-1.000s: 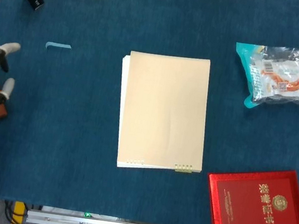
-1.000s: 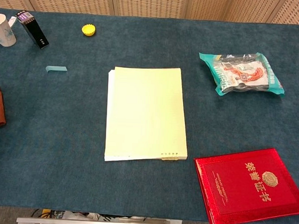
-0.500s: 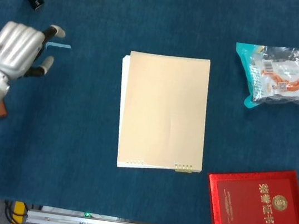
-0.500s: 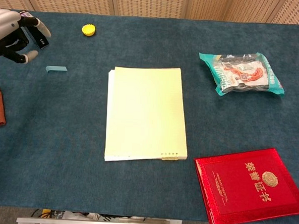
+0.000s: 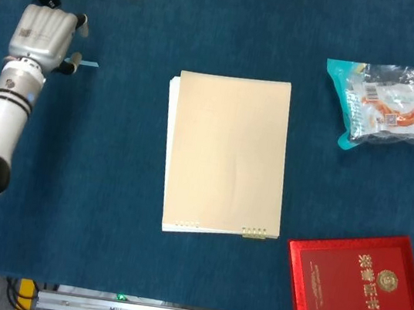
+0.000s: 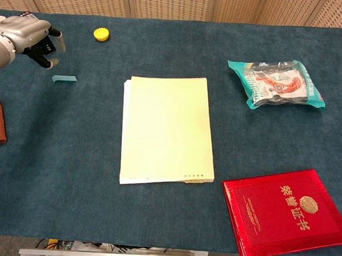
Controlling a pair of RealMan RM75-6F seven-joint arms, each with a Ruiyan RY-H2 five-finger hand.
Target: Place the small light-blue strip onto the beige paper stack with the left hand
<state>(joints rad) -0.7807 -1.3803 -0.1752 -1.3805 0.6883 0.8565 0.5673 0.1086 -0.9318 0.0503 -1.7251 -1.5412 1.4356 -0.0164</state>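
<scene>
The small light-blue strip lies flat on the blue cloth in the upper left of the chest view, well apart from the beige paper stack at centre. It is thin, short, slightly curled at one end. Nothing is lifted yet: grasp, carry and placing remain. The left hand hovers just above it, holding nothing, fingers loosely apart. The right hand is out of sight.

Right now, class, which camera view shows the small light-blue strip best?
The chest view: the light-blue strip lies fully exposed on the table, with the left hand raised beyond it. In the head view, that hand's fingers cover most of the strip, leaving only its right end.
</scene>
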